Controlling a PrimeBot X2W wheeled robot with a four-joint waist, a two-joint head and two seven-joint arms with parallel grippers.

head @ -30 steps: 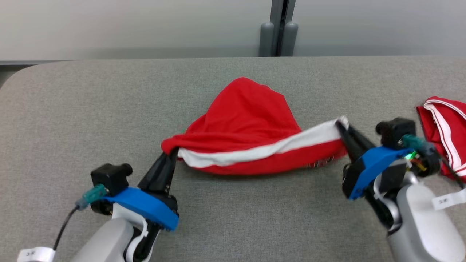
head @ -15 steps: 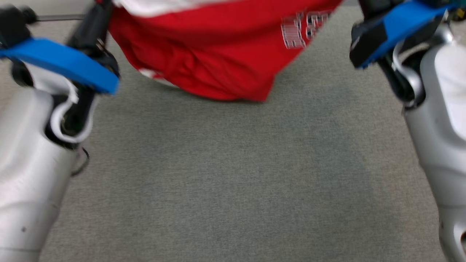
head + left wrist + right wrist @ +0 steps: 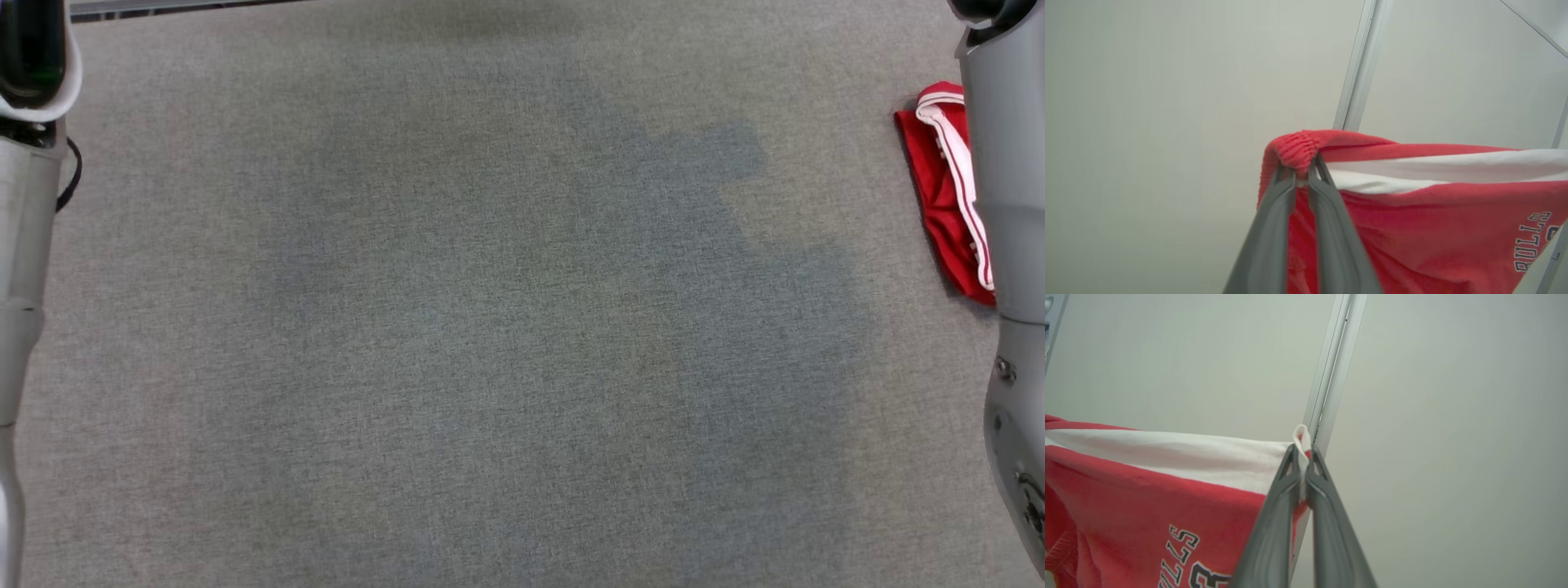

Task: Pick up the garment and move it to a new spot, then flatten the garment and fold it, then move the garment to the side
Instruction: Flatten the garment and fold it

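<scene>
Head view first: a second ago it showed the garment [image 3: 1412, 228] stretched low over the bench [image 3: 490, 343] between both arms. Half a second ago the cloth was rising towards the top of the picture as the camera tipped down. Now that view looks onto bare grey bench, with the left forearm [image 3: 24, 229] and the right forearm [image 3: 1008, 204] at its two sides. A soft dark shadow [image 3: 694, 245] lies on the surface, most likely cast by the cloth overhead.

In the wrist views the garment hangs in the air against a pale wall [image 3: 1167, 102], spread between the two grips. The left jaws are closed on a bunched, ribbed red corner. The right jaws are pinched tight on the white edge at the opposite end. Lettering faces both wrist cameras.

I judge the pick-up done and the flattening under way; folding and setting aside both remain.

Counted:
- two garments, the one held aloft and an other red-and-white piece [image 3: 939, 196] lying at the bench's right side, partly behind the right forearm
- two arms
- two sets of jaws, both gripping
- one bench
- one metal post [image 3: 1331, 375] on the wall
</scene>
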